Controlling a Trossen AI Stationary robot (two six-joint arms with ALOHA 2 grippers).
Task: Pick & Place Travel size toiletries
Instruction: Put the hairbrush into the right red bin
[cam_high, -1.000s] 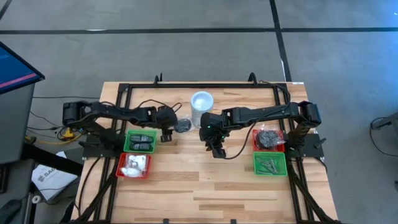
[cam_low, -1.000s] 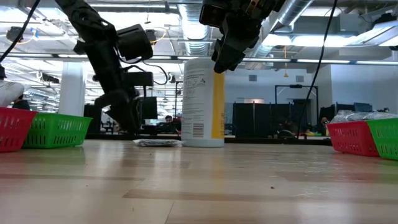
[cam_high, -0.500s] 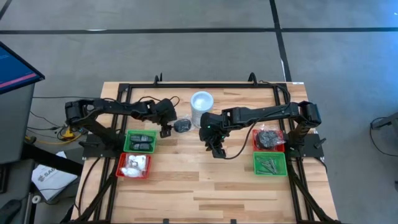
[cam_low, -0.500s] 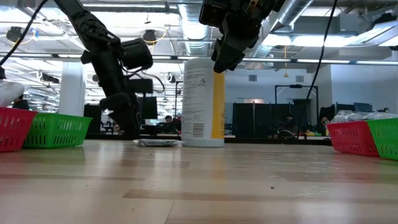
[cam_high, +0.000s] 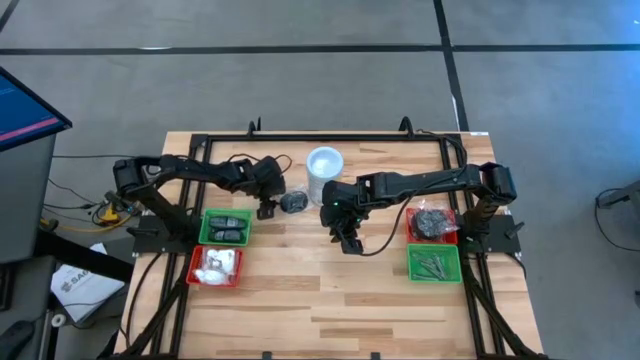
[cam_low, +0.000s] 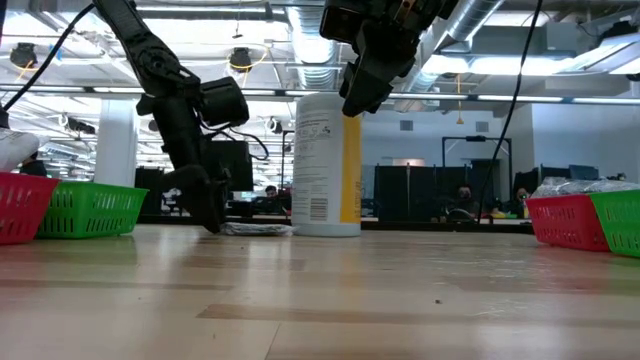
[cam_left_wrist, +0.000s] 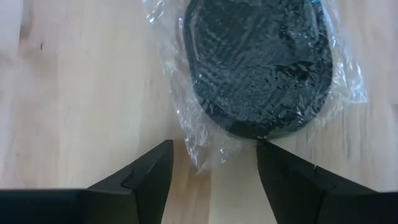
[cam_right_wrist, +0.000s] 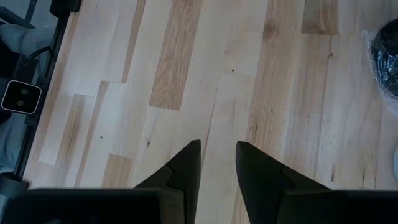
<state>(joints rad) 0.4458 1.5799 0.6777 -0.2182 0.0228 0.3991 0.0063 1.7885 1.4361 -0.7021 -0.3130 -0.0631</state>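
Note:
A black round pot in clear plastic wrap (cam_left_wrist: 258, 62) lies flat on the wooden table, just left of the tall white canister (cam_high: 325, 170); it also shows in the high view (cam_high: 293, 202). My left gripper (cam_left_wrist: 211, 155) is open, low over the table (cam_low: 215, 222). Its fingertips stand on either side of the wrap's near edge. My right gripper (cam_high: 348, 243) hangs high over the table's middle, its fingers a little apart with nothing between them (cam_right_wrist: 217, 149). My left gripper slants down at the wrapped pot's near edge (cam_left_wrist: 199, 152) from the table's left. One fingertip (cam_left_wrist: 267, 152) stands right at the pot's rim; whether it touches the wrap, I cannot tell.
A green tray (cam_high: 226, 226) with dark pieces and a red tray (cam_high: 215, 265) with white packets stand at the left. A red tray (cam_high: 433, 223) with black pots and a green tray (cam_high: 434, 264) with thin tubes stand at the right. Bare wood lies toward the near edge.
My left gripper has sunk toward the table and gone toward the wrapped black pot beside the canister, turning a little as it went. Its fingers have stayed apart. The pot has not moved.

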